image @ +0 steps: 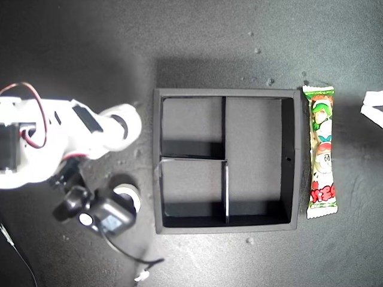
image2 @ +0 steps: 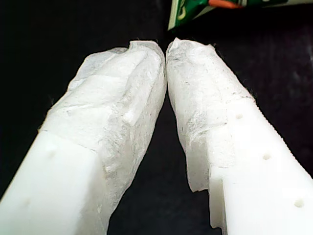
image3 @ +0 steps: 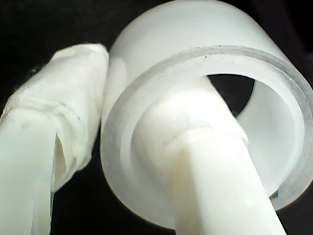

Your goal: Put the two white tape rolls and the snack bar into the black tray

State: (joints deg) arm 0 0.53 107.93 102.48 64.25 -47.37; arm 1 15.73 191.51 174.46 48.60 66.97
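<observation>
3 empty compartments are showing in the black tray (image: 227, 159) lying on a dark speckled tabletop (image: 239, 36). Just beside the tray's wall at the exterior view's right, the snack bar (image: 321, 151) is lying, its print unreadable. My second gripper (image3: 105, 129) is clamping a white tape roll (image3: 205, 112) near the tray's wall at the exterior view's left; my first gripper (image2: 166, 73) is sitting closed on nothing.

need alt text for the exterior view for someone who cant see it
Top-down view of a dark surface with an empty black tray, split into two small compartments and one long one, at the centre. A snack bar in a green, white and red wrapper lies along the tray's outer wall on the view's right. On the view's left, a white robot arm reaches over a white tape roll.
</observation>
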